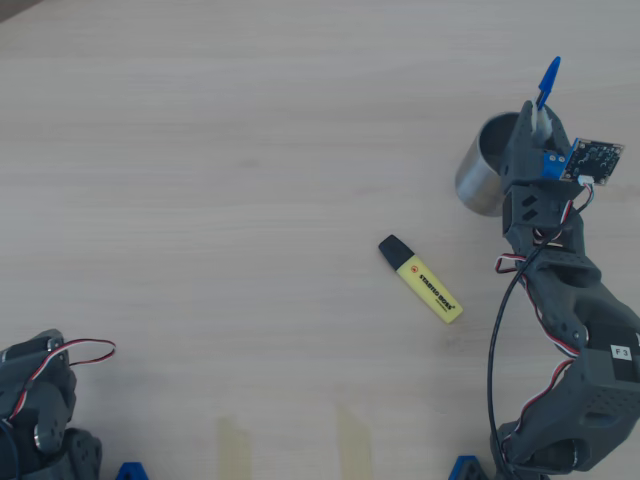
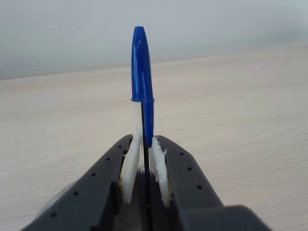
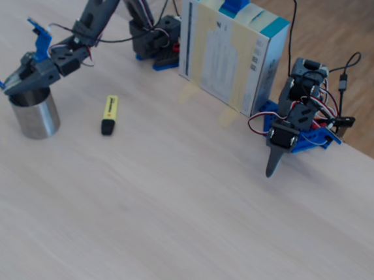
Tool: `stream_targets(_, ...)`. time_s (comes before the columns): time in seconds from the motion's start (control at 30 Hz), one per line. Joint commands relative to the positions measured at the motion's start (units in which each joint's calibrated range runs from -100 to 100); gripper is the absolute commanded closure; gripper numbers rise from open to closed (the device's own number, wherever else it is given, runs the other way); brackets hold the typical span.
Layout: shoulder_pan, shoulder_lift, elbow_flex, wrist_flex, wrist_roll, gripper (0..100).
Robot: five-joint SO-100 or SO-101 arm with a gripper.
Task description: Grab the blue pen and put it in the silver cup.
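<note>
Holding the blue pen (image 2: 143, 72) pinched between my fingers (image 2: 129, 168), cap end sticking out past the tips; the white pads are pressed on the barrel from both sides in the wrist view. Carry step is in hand, the drop not yet done.

Going left to right in the overhead view: a second arm (image 1: 40, 405) sits parked at the bottom left corner, well apart. Mid-desk (image 1: 200, 150) lies the yellow highlighter (image 1: 422, 279), black cap up-left, untouched, not my target. Right of that, the silver cup (image 1: 482, 170) stands upright, and my gripper (image 1: 541, 120) hangs over its right rim with the pen's blue cap (image 1: 548, 82) pointing up and away past the cup.

In the fixed view the gripper (image 3: 17, 79) sits right over the cup (image 3: 37, 117), pen tip poking out left, roughly level, not upright.

Next move, I judge: spread the fingers now to let the pen drop into the cup. Risk: released level, the pen may lie across the rim or slide off.
</note>
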Motion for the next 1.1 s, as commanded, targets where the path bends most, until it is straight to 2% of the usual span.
stream_targets(0.0, 0.1, -0.8, -1.1, 0.5, 0.0, 90)
stream_targets(0.17, -0.2, -0.9, -1.1, 0.7, 0.1, 85)
stream_targets(0.37, -1.7, -2.0, -1.3, 0.8, 0.1, 69)
stream_targets(0.53, -2.9, -7.0, 0.0, 4.5, -0.1, 68)
stream_targets(0.77, -3.2, -15.0, 1.0, 19.1, 0.0, 65)
stream_targets(1.07, -4.5, -18.1, 1.2, 20.8, -0.2, 65)
